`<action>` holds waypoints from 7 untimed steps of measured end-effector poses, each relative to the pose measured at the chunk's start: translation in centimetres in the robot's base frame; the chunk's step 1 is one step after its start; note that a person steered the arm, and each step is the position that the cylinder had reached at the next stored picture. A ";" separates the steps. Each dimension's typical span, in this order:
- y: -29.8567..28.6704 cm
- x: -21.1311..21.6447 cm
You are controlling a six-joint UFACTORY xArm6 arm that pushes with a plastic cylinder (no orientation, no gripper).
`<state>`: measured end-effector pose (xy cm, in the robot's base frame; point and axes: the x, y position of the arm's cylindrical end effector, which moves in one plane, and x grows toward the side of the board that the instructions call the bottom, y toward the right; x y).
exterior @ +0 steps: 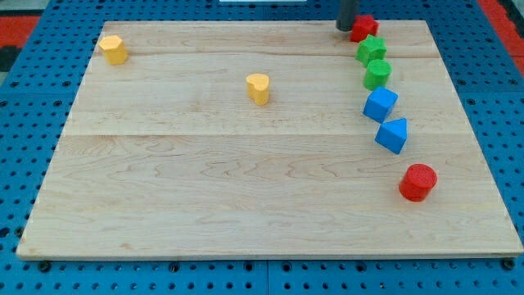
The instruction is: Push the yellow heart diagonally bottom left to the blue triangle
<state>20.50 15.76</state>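
A big light wooden board (246, 188) lies on a blue sheet full of little holes (33, 98). Some red shows in the top corners.

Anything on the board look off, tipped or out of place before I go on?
Nothing stands out. No block looks tipped or damaged. My tip sits at the view's top beside the red block, far from the yellow heart mid-board. The blue triangle lies in the chain of blocks down the view's right.
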 end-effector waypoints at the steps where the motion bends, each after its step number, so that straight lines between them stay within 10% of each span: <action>1: -2.2 0.0; 3: -15.1 11.5; 5: -13.9 20.6; 7: -20.8 14.4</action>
<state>34.90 -5.01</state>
